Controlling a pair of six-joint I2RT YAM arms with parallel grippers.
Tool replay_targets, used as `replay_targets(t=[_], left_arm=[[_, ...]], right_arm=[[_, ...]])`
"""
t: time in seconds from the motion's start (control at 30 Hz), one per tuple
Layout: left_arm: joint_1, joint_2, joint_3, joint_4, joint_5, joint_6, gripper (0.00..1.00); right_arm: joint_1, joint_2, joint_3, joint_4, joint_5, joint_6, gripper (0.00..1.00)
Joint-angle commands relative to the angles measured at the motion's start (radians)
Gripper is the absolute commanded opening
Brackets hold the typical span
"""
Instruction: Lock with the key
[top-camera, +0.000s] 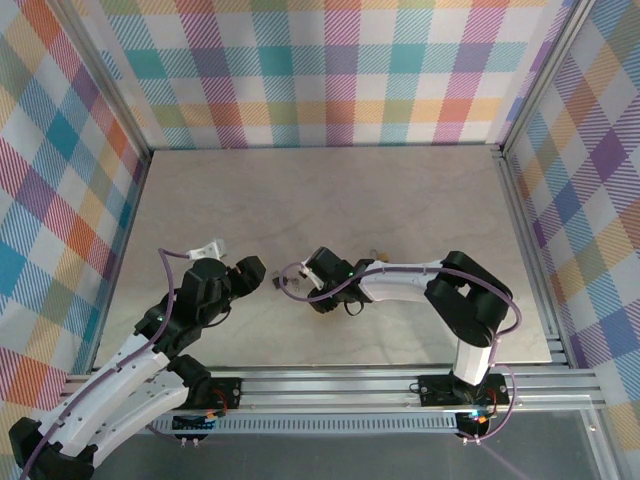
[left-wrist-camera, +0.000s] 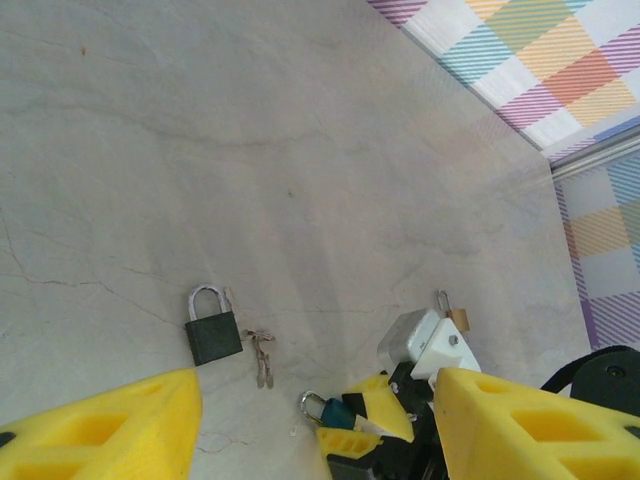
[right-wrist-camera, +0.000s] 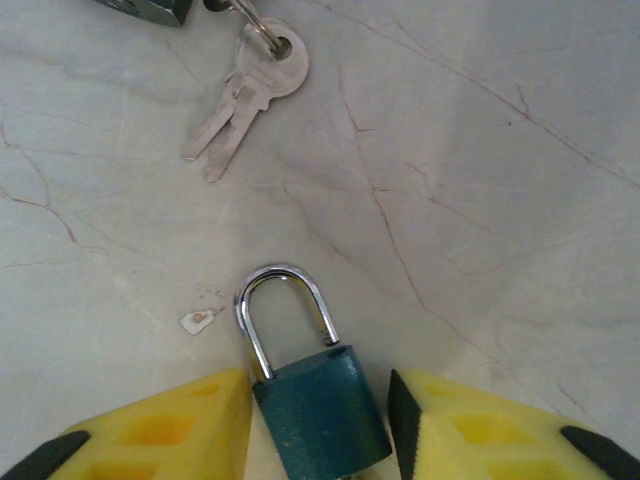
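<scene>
A teal padlock lies on the marble table between my right gripper's yellow fingers, which are closing on its body. Its silver shackle points away from the gripper, with one leg lifted out of the body. A pair of silver keys on a ring lies further ahead, beside a black padlock. In the left wrist view the keys sit between the black padlock and the teal padlock. My left gripper hovers open above this spot, holding nothing.
A small brass padlock lies behind the right wrist's camera housing. Both grippers meet near the table's middle front, left gripper and right gripper. Plaid walls enclose the table.
</scene>
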Motion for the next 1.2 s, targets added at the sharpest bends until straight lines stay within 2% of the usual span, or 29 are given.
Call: replay_targets(t=[0.0,0.1,0.33,0.6,0.77,0.9,1.07,1.17], left_arm=[[0.007,-0.016,-0.015,-0.018,-0.019,0.021,0.63],[0.007,-0.019,-0.016,-0.023,-0.021,0.027,0.63],[0.007,-0.027,-0.020,-0.028,-0.034,0.039,0.63],[0.007,-0.015,-0.032,-0.005,-0.025,0.039,0.63],[0.007,-0.018,-0.032,-0.007,-0.026,0.041,0.64],[0.007,-0.019,-0.035,-0.005,-0.024,0.042,0.64],[0.007,-0.014,-0.042,0.010,-0.015,0.041,0.64],[0.007,-0.007,-0.045,0.019,-0.007,0.038,0.64]], right_arm=[[0.009,0.035,0.018,-0.062,0.027,-0.013,0.39],[0.016,0.033,0.034,-0.114,0.068,-0.001,0.38],[0.021,0.057,0.075,-0.254,0.059,0.046,0.35],[0.023,0.089,0.082,-0.247,0.037,0.061,0.34],[0.022,0.135,0.138,-0.307,0.060,0.068,0.33],[0.021,0.171,0.160,-0.346,0.066,0.082,0.24],[0.021,0.199,0.160,-0.361,0.046,0.102,0.18],[0.019,0.214,0.162,-0.366,0.038,0.108,0.08]])
